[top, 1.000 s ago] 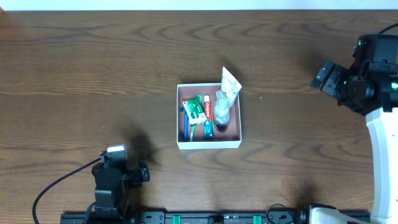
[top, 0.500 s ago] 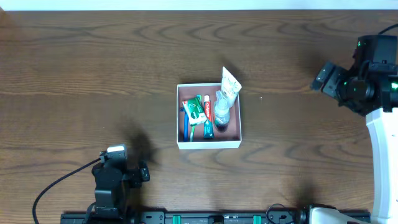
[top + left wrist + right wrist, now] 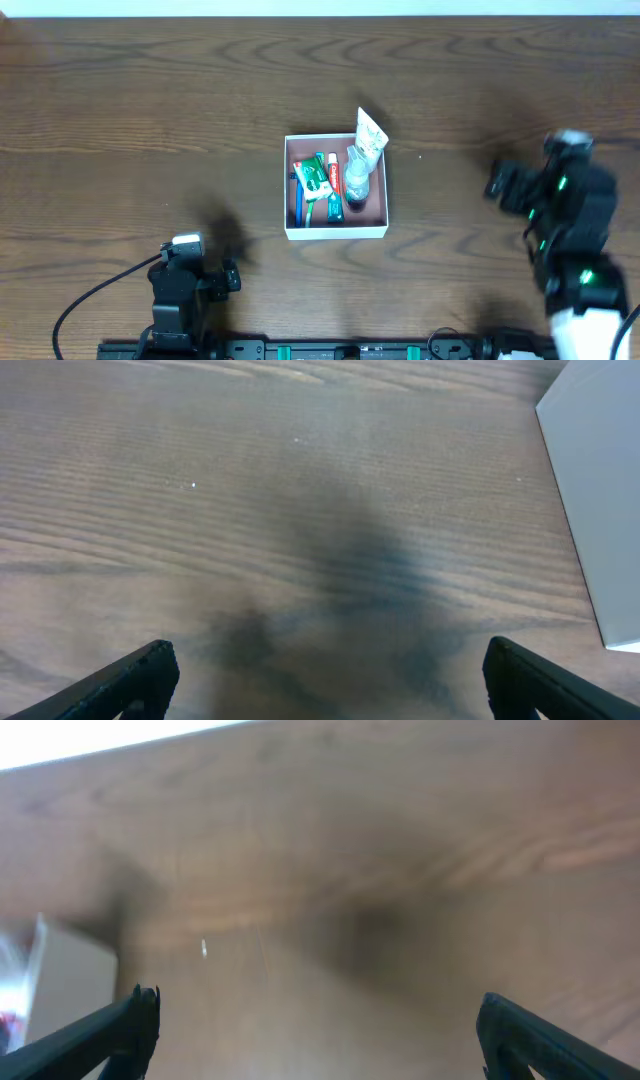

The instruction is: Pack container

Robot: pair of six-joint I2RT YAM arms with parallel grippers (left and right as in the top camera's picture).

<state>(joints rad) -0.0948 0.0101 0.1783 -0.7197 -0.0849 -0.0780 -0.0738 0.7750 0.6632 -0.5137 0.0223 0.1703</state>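
From above, the container (image 3: 335, 233) sits at the middle of the table (image 3: 120, 120), well apart from both arms. Inside it lie a green box (image 3: 312, 177), a clear bottle (image 3: 356, 180) and a white tube (image 3: 370, 135) that leans over its far right corner. The left arm (image 3: 180, 290) is at the near left edge; the right arm (image 3: 565, 215), blurred, is at the right.

In the left wrist view, the left claw (image 3: 330, 650) is spread wide over bare wood, pinching nothing, with the container's white wall at the right edge.

In the right wrist view, the right claw (image 3: 318, 1000) is also spread wide and holds nothing, and the container shows blurred at the left edge.
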